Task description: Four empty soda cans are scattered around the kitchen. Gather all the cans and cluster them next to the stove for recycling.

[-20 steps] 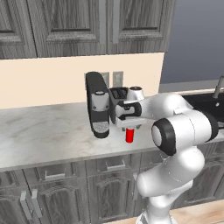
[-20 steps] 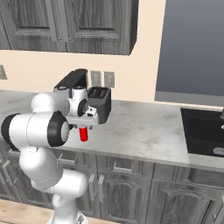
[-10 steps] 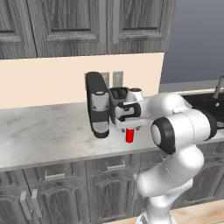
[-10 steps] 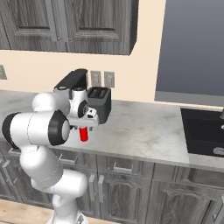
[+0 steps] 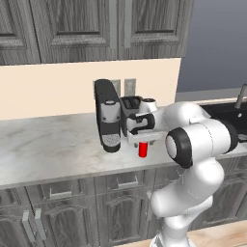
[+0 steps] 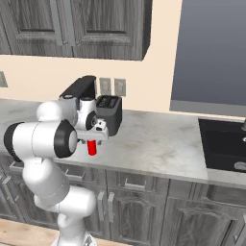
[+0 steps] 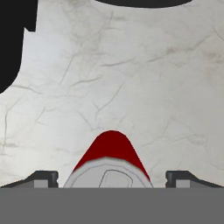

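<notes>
upright red can [image 7: 111, 151] near counter edge [image 5: 72, 174], claw [image 7: 111, 177] wide astride

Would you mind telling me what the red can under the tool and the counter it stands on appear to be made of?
The red can looks like painted metal: a glossy red wall under a bare silvery top with a tab outline, though the rendering leaves it open. The counter looks like polished marble or a stone imitation: pale, smooth, threaded with thin grey veins.
</notes>
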Robot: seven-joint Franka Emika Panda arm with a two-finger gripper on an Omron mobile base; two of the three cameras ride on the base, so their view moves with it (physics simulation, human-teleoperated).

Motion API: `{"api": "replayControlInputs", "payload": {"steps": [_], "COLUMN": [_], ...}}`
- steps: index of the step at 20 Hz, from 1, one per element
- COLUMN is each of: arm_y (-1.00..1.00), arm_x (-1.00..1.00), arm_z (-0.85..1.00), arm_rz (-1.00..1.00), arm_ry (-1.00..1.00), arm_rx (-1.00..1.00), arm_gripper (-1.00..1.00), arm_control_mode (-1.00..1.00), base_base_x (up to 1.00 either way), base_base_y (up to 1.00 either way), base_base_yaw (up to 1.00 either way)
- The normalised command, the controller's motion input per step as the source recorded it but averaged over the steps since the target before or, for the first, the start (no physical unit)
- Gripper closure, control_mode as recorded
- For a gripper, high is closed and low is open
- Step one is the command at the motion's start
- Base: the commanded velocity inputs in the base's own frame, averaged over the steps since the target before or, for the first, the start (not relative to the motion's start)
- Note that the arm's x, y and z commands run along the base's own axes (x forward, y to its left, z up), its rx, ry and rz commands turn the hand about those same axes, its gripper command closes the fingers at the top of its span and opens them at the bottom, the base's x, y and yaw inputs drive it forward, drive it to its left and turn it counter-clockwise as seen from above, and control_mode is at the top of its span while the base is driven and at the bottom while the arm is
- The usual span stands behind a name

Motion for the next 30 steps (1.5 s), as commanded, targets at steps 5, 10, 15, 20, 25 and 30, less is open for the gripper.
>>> {"api": "replayControlInputs", "payload": {"steps": [5,10,15,20,25,30], "arm_y": [0.0,0.0,0.05,0.05,0.0,0.0], "arm_x": [0.0,0.0,-0.07,-0.15,-0.22,-0.26], "arm_z": [-0.02,0.0,0.15,0.52,0.64,0.55], "arm_rz": [0.0,0.0,0.0,0.0,0.0,0.0], "arm_ry": [0.02,0.01,-0.04,-0.1,-0.03,0.0], "arm_rx": [0.0,0.0,-0.01,0.0,0.0,0.0], "arm_gripper": [1.0,1.0,1.0,1.0,1.0,1.0], "arm_control_mode": [-1.0,-1.0,-1.0,-1.0,-1.0,-1.0], "base_base_x": [0.0,0.0,0.0,0.0,0.0,0.0], "base_base_y": [0.0,0.0,0.0,0.0,0.0,0.0], "base_base_yaw": [0.0,0.0,0.0,0.0,0.0,0.0]}}
